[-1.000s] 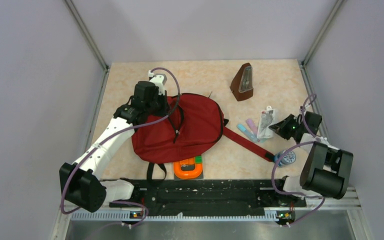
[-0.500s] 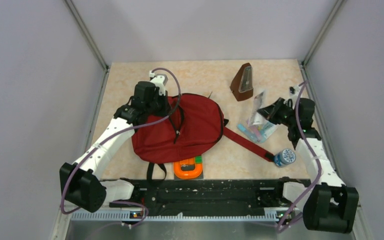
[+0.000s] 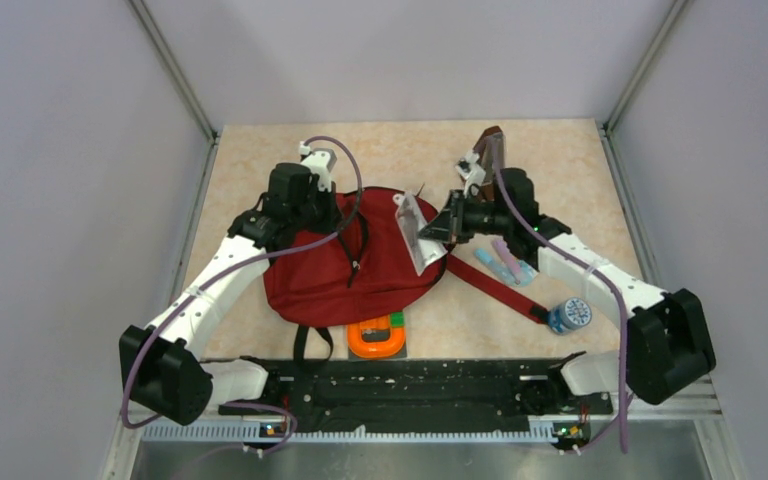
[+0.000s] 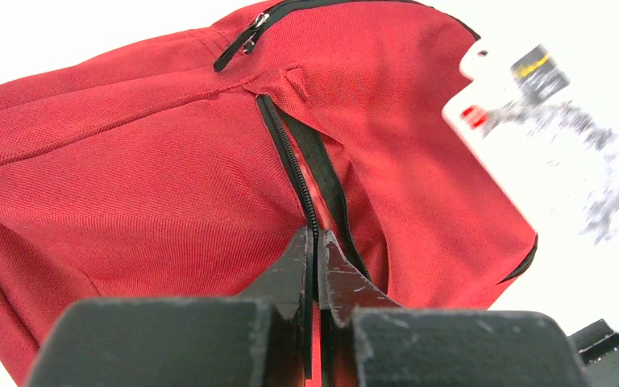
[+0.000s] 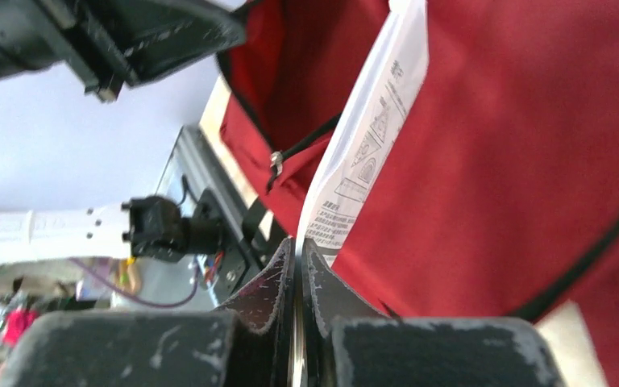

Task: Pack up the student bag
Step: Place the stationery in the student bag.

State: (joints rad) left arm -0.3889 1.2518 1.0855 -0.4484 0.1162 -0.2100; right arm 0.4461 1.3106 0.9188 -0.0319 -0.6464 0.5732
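Note:
The student bag, dark red with a black zipper, lies in the middle of the table. My left gripper is at its upper left, shut on the zipper edge and holding that edge up. My right gripper reaches in from the right, shut on the lower edge of a white printed packet. The packet stands tilted over the bag's right part, near the raised opening. In the left wrist view the packet appears blurred to the right of the bag.
The bag's long red strap trails right toward a blue round thing. Pastel tubes lie under the right arm. A brown wedge-shaped object stands behind it. An orange clamp-like item sits at the bag's near edge.
My right arm has swung from the table's right side leftward, carrying the white packet up and over to the bag. The left arm and the bag have stayed put.

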